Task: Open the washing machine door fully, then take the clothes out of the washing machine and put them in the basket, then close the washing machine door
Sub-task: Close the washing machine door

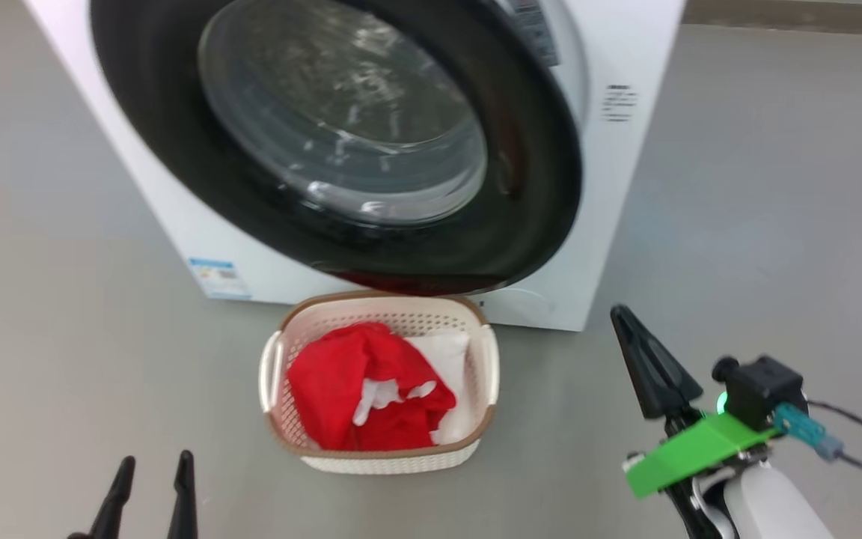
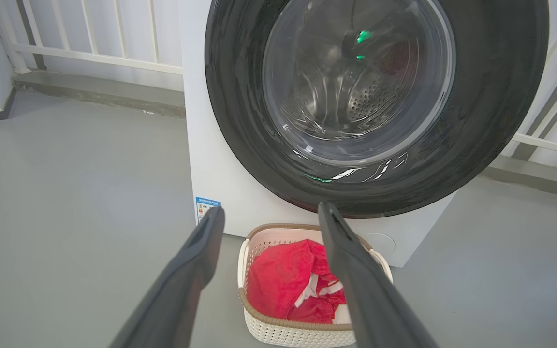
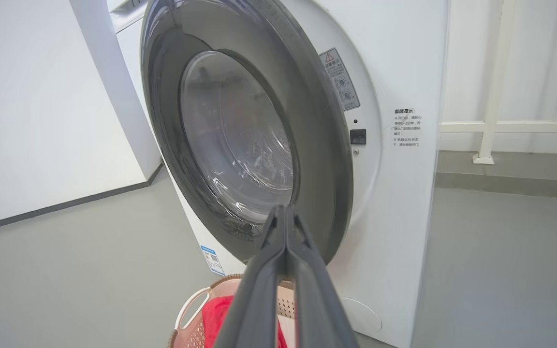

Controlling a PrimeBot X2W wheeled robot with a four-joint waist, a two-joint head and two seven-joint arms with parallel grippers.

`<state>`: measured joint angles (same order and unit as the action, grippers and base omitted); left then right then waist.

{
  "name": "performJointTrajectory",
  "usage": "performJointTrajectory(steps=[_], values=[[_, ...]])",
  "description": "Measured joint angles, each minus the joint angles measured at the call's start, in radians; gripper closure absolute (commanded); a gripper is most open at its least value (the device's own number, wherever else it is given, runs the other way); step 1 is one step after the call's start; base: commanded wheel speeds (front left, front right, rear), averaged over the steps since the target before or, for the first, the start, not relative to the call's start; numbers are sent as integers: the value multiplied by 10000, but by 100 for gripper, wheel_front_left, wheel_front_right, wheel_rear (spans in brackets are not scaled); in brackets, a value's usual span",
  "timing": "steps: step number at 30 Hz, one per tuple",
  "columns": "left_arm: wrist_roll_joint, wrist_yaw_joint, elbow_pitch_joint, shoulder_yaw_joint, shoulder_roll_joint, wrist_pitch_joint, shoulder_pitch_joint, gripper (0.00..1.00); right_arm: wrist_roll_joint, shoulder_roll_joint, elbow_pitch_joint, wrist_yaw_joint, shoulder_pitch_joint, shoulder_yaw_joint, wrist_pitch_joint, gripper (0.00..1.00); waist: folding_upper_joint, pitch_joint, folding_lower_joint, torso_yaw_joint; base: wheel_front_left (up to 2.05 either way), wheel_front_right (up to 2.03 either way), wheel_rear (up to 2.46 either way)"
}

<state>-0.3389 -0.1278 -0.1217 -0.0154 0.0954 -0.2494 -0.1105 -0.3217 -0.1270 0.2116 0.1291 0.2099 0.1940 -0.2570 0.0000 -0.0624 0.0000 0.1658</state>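
White over the washing machine, with a blue-edged sticker low on the front. Glossy black around the washing machine door, clear glass at its centre. Cream-white, dotted with small holes, for the basket; brown woven-look rim, white handles. Bright red with white patches in the clothes. Plain grey across the floor. Near-black on the left end effector and right end effector; vivid green on a plate at the right wrist.

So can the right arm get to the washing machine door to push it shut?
Probably yes. The right gripper, fingers pressed together, points at the washing machine door, which stands ajar, with nothing between them. The basket sits lower, out of the way.
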Motion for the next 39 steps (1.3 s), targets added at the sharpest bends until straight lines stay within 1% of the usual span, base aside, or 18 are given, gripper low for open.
performJointTrajectory(steps=[7, 12, 15, 28, 35, 39], values=[[-194, 0, -29, -194, -23, 0, 432, 0, -52, -36, 416, 0, 1251, 180, 0, 100, 0, -379, -1, 853, 0, 0, 0], [-288, 0, -8, -387, -31, 0, 704, 0, -50, -36, 750, 0, 2027, 105, 0, 100, 0, -833, 0, 1242, 0, 0, 0], [-382, 0, -13, -481, -46, 0, 964, 0, -50, -44, 972, 0, 2467, -123, 0, 100, 0, -1144, 0, 1410, 0, 0, 0], [-798, 0, -29, -1022, -125, 0, 2139, 0, 52, -100, 1695, 0, 4250, -1053, 0, 100, 0, -2581, 0, 1824, 0, 0, 0], [-961, 0, -10, -1164, -169, -2, 2465, 0, 128, -297, 1797, 4, 5055, -1223, 0, 100, 0, -3185, 0, 1949, 0, 0, 0], [-1049, 0, 0, -1267, -178, -2, 2700, 0, 215, -395, 1891, 4, 5639, -1498, 0, 100, 0, -3548, 0, 2010, 0, 0, 0]])
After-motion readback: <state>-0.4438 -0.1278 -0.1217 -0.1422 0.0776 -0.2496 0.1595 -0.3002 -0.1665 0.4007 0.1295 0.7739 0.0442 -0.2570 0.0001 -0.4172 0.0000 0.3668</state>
